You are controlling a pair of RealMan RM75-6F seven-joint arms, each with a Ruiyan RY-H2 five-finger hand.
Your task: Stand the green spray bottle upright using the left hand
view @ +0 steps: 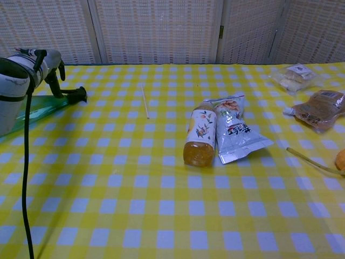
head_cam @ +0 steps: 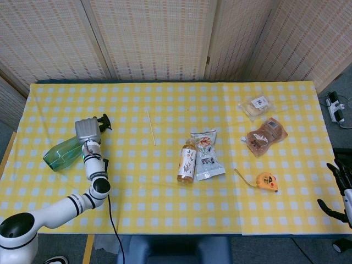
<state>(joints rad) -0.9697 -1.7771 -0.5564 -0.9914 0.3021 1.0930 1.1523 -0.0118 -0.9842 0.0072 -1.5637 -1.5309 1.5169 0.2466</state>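
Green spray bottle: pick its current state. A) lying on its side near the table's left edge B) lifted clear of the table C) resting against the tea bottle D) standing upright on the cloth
A: the green spray bottle lies flat on the checked cloth, with the left hand over it.

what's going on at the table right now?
The left hand is over the neck end of the translucent green spray bottle with the black trigger head, which lies on its side near the left edge of the yellow-and-white checked tablecloth. Whether the hand grips it cannot be told from either view. The bottle is not yet upright. The right hand sits off the table's right edge, fingers apart, holding nothing. An orange drink bottle, also lying flat, and a snack packet rest mid-table, untouched.
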